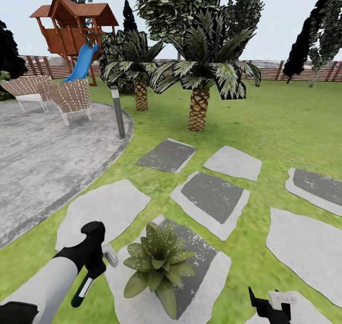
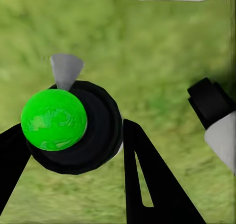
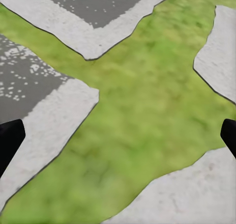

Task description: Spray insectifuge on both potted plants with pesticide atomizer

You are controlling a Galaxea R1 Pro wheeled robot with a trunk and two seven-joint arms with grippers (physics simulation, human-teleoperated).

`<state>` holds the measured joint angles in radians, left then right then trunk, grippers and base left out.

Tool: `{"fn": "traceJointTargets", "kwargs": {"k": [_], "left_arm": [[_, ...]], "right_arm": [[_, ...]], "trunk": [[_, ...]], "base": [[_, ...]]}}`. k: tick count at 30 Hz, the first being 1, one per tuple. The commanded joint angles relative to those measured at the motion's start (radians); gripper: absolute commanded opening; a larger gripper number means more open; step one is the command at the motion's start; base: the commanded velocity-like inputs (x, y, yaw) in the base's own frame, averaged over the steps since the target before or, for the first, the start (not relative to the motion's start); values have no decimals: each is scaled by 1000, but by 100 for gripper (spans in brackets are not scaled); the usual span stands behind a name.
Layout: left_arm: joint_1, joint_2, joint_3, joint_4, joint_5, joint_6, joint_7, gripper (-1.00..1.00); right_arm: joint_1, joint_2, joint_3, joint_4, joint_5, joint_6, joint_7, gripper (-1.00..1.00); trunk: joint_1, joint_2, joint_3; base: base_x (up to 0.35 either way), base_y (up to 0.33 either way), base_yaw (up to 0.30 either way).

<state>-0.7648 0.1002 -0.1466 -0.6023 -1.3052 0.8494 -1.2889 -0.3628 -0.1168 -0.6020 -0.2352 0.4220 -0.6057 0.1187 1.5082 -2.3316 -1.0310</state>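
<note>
- Left gripper: in the head view it sits low at the left, over the grass beside a stepping stone. Its black fingers are pinched on the pesticide atomizer.
- Pesticide atomizer, head view: a slim dark green body with a white strip hangs below the gripper, tilted. A small pale nozzle piece juts out toward the plant, just beside its leaves but apart from them.
- Pesticide atomizer, left wrist view: seen end-on, a bright green rounded cap set in a black ring, with a pale grey cone-shaped tip rising behind it. Black fingers flank it on both sides over blurred grass.
- Potted plant: a low rosette of broad pointed green leaves, standing on the stepping stone.
- Insectifuge: fine whitish specks dot the upper leaves; similar specks lie on the dark centre of the stone.
- Right gripper: at the lower right edge of the head view, black with a white part. In the right wrist view its two fingertips sit at opposite edges, spread wide with nothing between them, above grass and stone edges.
- Surroundings: lawn, further stepping stones, two palms, a bollard light, wicker chairs, a wooden playhouse with a blue slide, and a slatted fence.
</note>
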Motion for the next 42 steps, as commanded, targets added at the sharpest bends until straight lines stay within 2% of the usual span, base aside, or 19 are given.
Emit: {"fn": "traceJointTargets", "kwargs": {"k": [1, 13, 18, 28, 34, 42], "left_arm": [[2, -1, -5, -2, -5, 8, -9, -100], [8, -1, 2, -4, 2, 8, -3, -100], [8, -3, 4, -4, 6, 8, 29, -100], [8, 0, 4, -4, 7, 8, 31, -100], [8, -2, 101, -4, 9, 8, 54, -100], [8, -3, 111, -4, 9, 8, 63, -100]], "right_arm": [[-1, 0, -9, 1, 0, -3, 10, 100], [-1, 0, -9, 1, -1, -3, 10, 100], [-1, 0, -9, 1, 0, -3, 10, 100], [-1, 0, -9, 1, 0, -3, 10, 100], [-1, 0, -8, 1, 0, -3, 10, 100], [-1, 0, -8, 1, 0, -3, 10, 100]], "trunk": [[0, 0, -1], [0, 0, -1], [0, 0, -1], [0, 0, -1], [0, 0, -1], [0, 0, -1]], "base": [[0, 0, 0], [0, 0, 157], [48, -215, 4], [-86, -212, 0], [-12, -10, 176], [49, 0, 154]]}}
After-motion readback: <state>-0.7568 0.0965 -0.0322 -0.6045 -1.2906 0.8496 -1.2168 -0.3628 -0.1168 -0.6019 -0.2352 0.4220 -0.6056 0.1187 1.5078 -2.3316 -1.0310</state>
